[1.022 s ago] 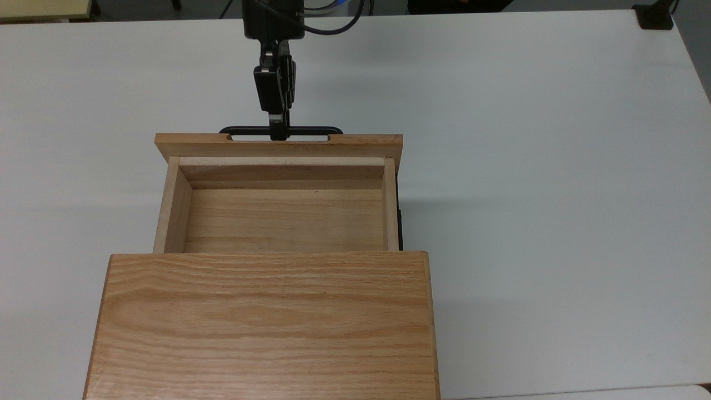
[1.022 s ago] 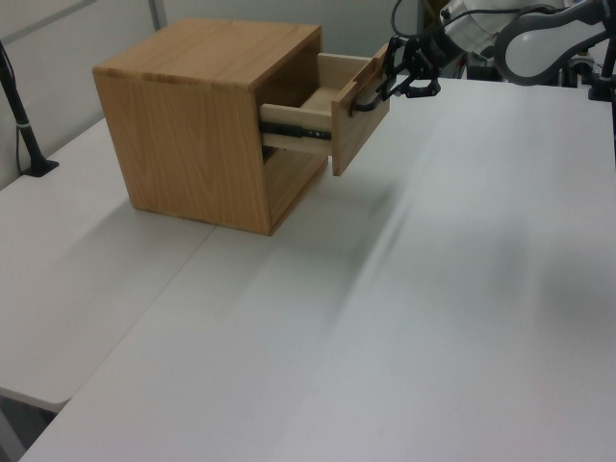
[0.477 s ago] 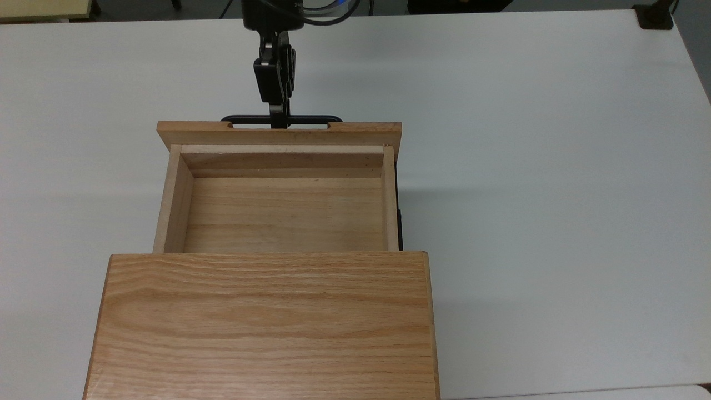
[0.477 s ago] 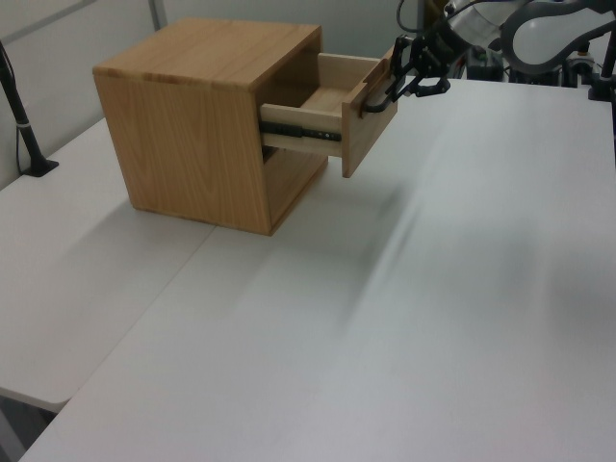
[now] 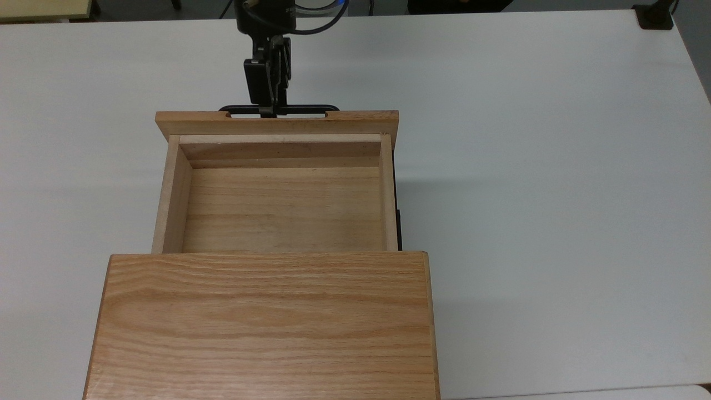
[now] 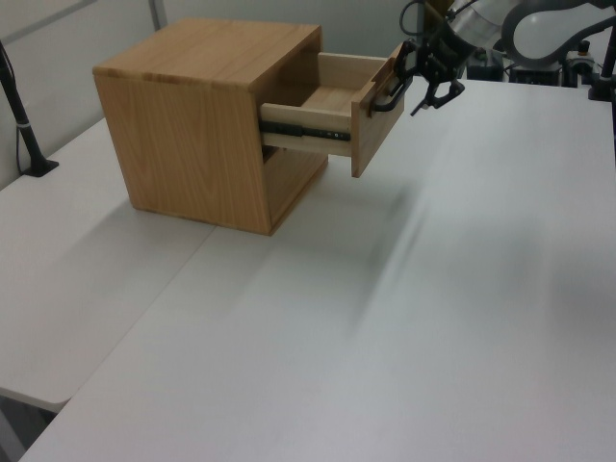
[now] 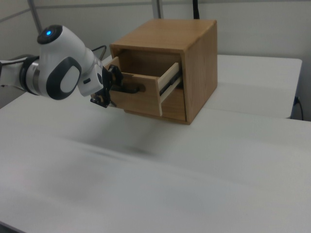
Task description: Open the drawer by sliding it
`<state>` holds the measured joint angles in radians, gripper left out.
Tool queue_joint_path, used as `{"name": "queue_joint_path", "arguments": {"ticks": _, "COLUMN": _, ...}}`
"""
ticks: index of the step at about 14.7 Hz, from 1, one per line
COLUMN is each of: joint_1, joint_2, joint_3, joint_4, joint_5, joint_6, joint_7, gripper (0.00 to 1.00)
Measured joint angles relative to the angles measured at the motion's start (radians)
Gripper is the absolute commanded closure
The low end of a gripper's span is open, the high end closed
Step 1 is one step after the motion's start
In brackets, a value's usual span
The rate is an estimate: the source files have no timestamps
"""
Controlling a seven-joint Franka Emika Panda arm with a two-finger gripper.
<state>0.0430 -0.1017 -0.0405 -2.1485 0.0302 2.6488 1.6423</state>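
Observation:
The drawer [image 5: 283,208] is a light wooden tray that stands pulled well out of the oak cabinet [image 5: 266,328], toward the top view's upper edge. Its inside is bare. A thin black bar handle [image 5: 311,107] runs along its front panel [image 5: 355,121]. My gripper [image 5: 268,111] reaches in from the top edge and is opening at the handle a little left of its middle. In the left view the drawer [image 6: 366,130] juts to the right of the cabinet [image 6: 192,144], with the gripper [image 6: 401,87] at the handle. In the right view the gripper [image 7: 115,86] meets the drawer front [image 7: 141,99].
The cabinet stands on a wide white table [image 5: 555,194] with free room on both sides of the drawer. A black slide rail [image 6: 303,125] shows along the drawer's side. A black post [image 6: 19,111] stands at the left view's left, and a black mount [image 5: 655,16] sits at the top view's upper right corner.
The drawer has slid further out of the cabinet, with the gripper now opening at the handle. The gripper has also shifted slightly to the top view's left.

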Motion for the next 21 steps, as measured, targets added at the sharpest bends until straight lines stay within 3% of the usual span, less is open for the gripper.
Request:
{"name": "queue_joint_path", "arguments": {"ticks": 5, "joint_1": -0.001, "joint_2": -0.028, "joint_3": -0.010, "joint_4": 0.142, "joint_5": 0.000, "joint_6": -0.294, "joint_7": 0.002, "gripper": 0.00}}
{"name": "queue_joint_path", "arguments": {"ticks": 10, "joint_1": 0.000, "joint_2": -0.035, "joint_3": -0.011, "joint_4": 0.234, "joint_5": 0.000, "joint_6": -0.480, "joint_7": -0.052, "gripper": 0.00}}
{"name": "queue_joint_path", "arguments": {"ticks": 15, "joint_1": 0.017, "joint_2": -0.037, "joint_3": -0.008, "joint_4": 0.380, "joint_5": -0.001, "joint_6": -0.803, "joint_7": -0.460, "gripper": 0.00}}
{"name": "queue_joint_path", "arguments": {"ticks": 21, "joint_1": 0.063, "joint_2": -0.037, "joint_3": -0.002, "joint_4": 0.442, "joint_5": -0.002, "joint_6": -0.920, "joint_7": -0.876, "gripper": 0.00}}
